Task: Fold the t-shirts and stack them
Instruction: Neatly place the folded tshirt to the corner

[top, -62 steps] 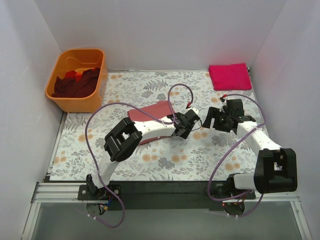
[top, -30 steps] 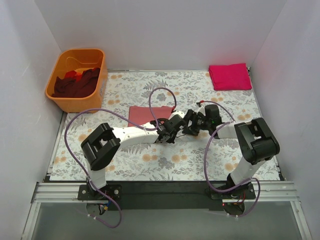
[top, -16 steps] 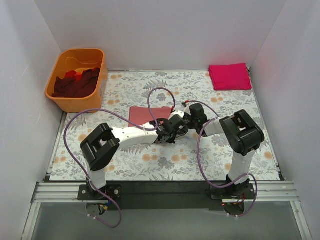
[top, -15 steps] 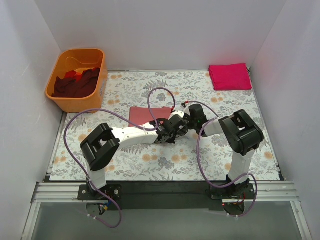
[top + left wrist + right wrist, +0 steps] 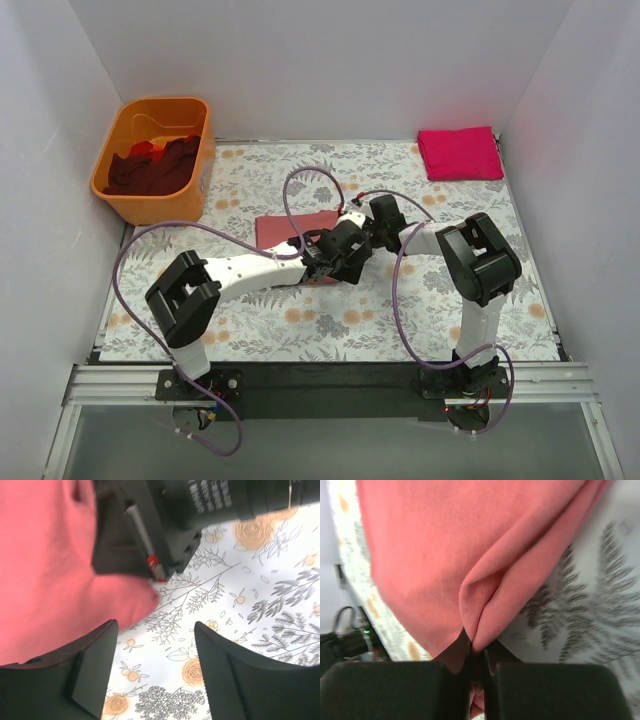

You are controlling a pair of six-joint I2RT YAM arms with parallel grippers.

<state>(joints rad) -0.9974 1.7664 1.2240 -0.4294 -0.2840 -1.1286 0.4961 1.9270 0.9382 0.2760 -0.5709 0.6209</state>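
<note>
One fold of the dusty salmon-pink cloth t-shirt (image 5: 445,555) sits pinched in the right gripper (image 5: 476,652), bottom centre; the left gripper (image 5: 155,630) gapes empty, with the shirt at upper left.

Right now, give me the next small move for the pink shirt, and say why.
Probably slide the left gripper sideways onto the salmon-pink shirt and close. Its fingers are open over the floral cover, just off the shirt's edge, while the right gripper is shut on a pinched fold. Two holds would likely carry the cloth evenly.
</note>
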